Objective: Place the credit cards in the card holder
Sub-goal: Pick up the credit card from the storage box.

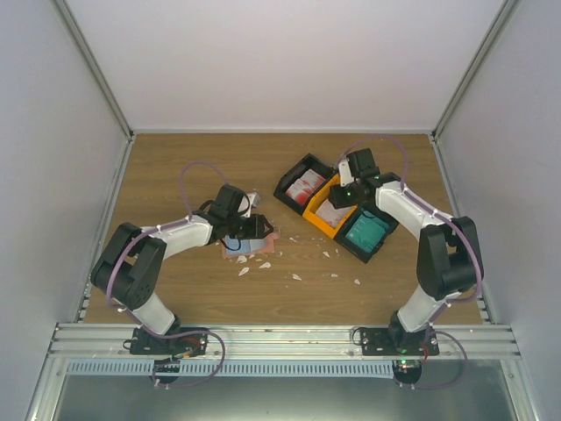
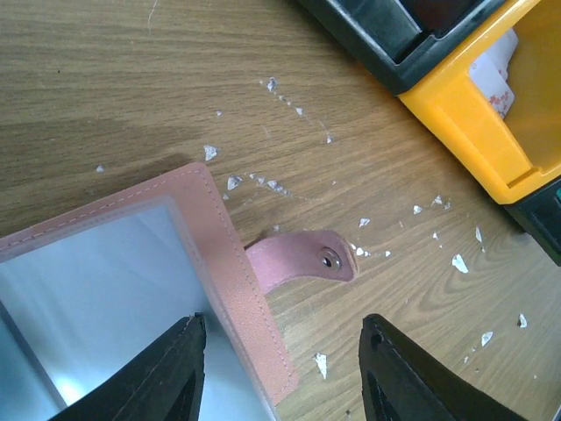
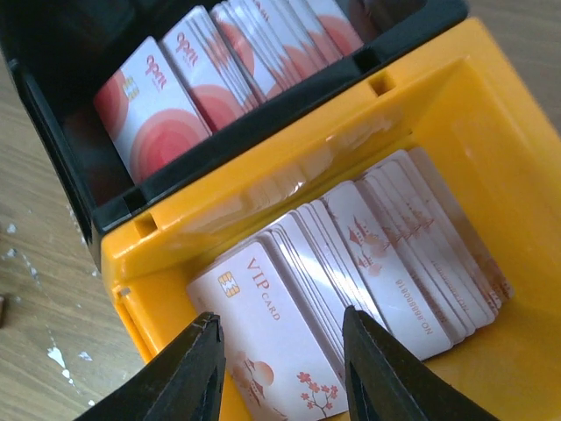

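Wood-grain table [image 1: 175, 158] formed the work surface inside a white-walled enclosure, and I logged the following from the three views. The card holder [image 1: 260, 242] lay open left of centre in the top view, light blue inside with a salmon-pink border. Its strap [image 2: 302, 259], fitted with a metal snap, lay flat on the wood to the right of that border. The left gripper [image 2: 280, 360] hung over the holder's right edge with its jaws well apart. One finger stood above the blue lining and the other above bare wood, with nothing clamped between them. I could not tell whether either finger touched the holder. Small white scraps [image 2: 458, 263] lay scattered over the wood near the holder. Three bins sat in a diagonal row right of centre in the top view. The upper-left black bin [image 3: 263, 132] held the red-and-white credit cards [image 3: 202, 79], stacked on edge. The orange bin [image 3: 421, 105] beside it held the pale credit cards [image 3: 377, 254], the nearest one printed "VIP CARD". The lower-right black bin [image 1: 358, 253] held the teal credit cards [image 1: 366, 231]. The right gripper [image 3: 282, 346] hung over the orange bin with its jaws parted above the pale stack, and I saw no card pinched between the fingers.
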